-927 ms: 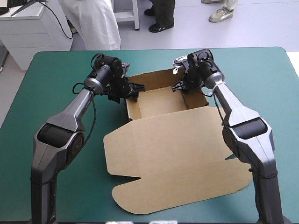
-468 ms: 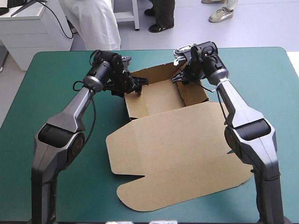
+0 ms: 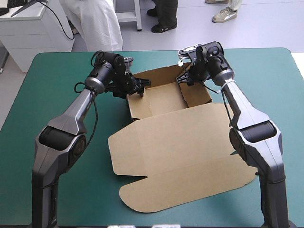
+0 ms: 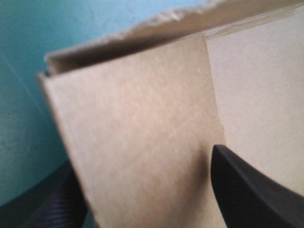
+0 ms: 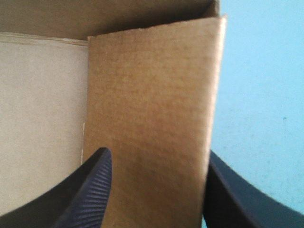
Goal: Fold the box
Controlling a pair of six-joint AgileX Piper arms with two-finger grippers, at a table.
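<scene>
Brown box (image 3: pixel 180 152) sits mid-frame on the teal-green worktop (image 3: pixel 280 95), its tray at upper centre and its lid flat below. The left end effector (image 3: pixel 138 90) stands wide astride the tray's left wall, and the right end effector (image 3: pixel 186 78) stands wide astride the right wall.

Brown box (image 3: pixel 180 152) on the teal-green cover (image 3: pixel 270 76): far part stands as an open tray, lid flat toward the near edge; left gripper (image 3: pixel 138 90) at the tray's left wall, right gripper (image 3: pixel 186 78) at its right wall.
</scene>
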